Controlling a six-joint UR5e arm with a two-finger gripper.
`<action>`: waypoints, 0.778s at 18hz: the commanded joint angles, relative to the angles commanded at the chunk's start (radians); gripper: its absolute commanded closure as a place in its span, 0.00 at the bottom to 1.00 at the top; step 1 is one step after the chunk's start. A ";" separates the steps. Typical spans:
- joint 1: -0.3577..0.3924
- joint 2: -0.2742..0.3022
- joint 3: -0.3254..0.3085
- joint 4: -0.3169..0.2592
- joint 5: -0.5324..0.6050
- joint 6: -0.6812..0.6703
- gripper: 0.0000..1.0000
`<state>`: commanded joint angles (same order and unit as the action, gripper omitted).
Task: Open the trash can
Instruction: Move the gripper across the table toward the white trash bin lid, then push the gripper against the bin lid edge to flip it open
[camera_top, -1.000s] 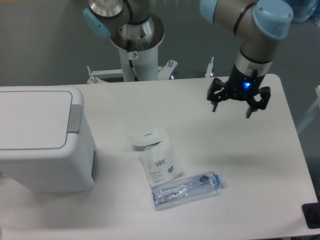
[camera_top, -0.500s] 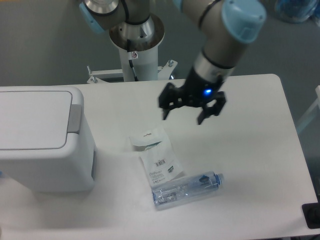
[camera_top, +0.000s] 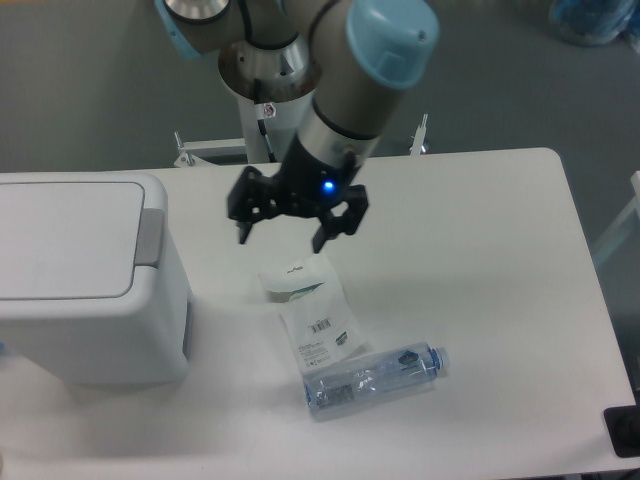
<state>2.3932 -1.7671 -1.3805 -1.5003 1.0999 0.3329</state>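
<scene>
The gripper (camera_top: 283, 238) hangs above the table (camera_top: 480, 260) with its two black fingers (camera_top: 245, 225) spread wide apart and pointing downward. Nothing sits between them, and they touch nothing. A small blue light glows on the gripper body just above the fingers. The grey wrist and blue-capped joint of the arm (camera_top: 355, 80) rise from it toward the top of the view.

Below the gripper, slightly toward the near edge, lies a white plastic packet (camera_top: 312, 310) with a printed label and barcode, flat on the table. Just beside the packet's near corner lies a clear plastic bottle (camera_top: 372, 379) on its side, its blue-tinted cap end pointing right.

The trash can (camera_top: 85, 280) stands at the left edge of the table, to the left of the gripper and apart from it. Its flat white lid (camera_top: 65, 238) is down, closed, and the grey push tab (camera_top: 150, 237) sits on the lid's right edge, on the side facing the gripper.

Behind the table stands the white pedestal (camera_top: 272, 120) of the arm's base.
</scene>
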 joint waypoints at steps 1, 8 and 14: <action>-0.006 -0.002 -0.005 0.000 0.000 0.003 0.00; -0.054 0.003 -0.020 0.000 0.002 0.000 0.00; -0.072 0.009 -0.041 0.000 0.006 0.000 0.00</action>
<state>2.3209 -1.7579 -1.4220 -1.5002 1.1060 0.3329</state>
